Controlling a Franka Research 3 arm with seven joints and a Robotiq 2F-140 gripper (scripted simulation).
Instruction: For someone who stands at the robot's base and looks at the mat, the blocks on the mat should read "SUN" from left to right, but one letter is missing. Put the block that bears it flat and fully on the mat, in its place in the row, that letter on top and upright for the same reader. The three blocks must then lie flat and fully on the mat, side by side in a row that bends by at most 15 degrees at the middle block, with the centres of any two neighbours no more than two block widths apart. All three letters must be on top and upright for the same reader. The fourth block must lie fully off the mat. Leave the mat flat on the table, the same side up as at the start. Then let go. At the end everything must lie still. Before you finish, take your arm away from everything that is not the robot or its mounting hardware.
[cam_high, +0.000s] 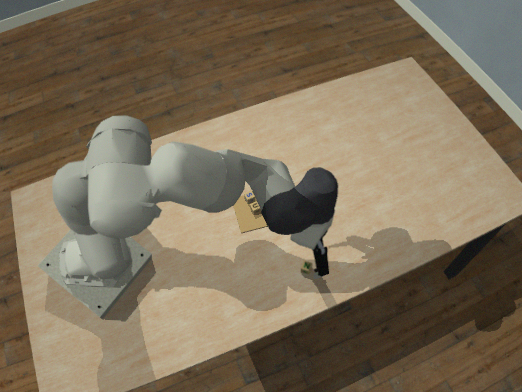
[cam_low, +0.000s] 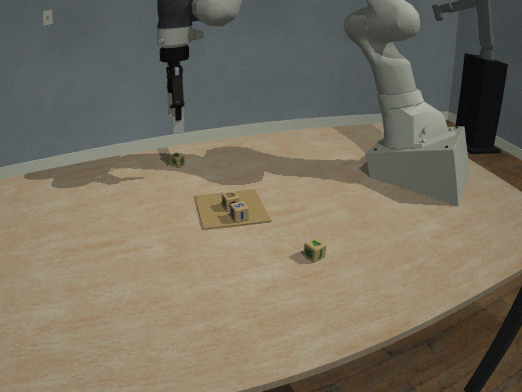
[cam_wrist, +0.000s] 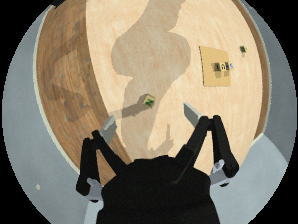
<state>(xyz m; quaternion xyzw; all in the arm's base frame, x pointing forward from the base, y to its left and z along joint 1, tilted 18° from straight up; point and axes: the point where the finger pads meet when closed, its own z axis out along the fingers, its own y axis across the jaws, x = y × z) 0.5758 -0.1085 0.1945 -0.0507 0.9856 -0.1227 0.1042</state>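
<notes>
The block with a green N on top (cam_high: 306, 267) (cam_low: 177, 160) (cam_wrist: 149, 101) lies on the table, off the mat; an R shows on one side. My gripper (cam_high: 320, 271) (cam_low: 177, 125) (cam_wrist: 149, 115) is open and empty, in the air above the table near this block. The tan mat (cam_high: 245, 223) (cam_low: 257, 200) (cam_wrist: 210, 54) lies flat. On it the S block (cam_high: 249, 196) (cam_low: 240, 212) and the U block (cam_high: 255, 206) (cam_low: 230, 200) sit side by side, letters on top.
A fourth block (cam_low: 315, 250) (cam_wrist: 243, 49) with green letters lies on the table off the mat, on the far side of the mat from the N block; the arm hides it in the top view. The N block is near one long table edge.
</notes>
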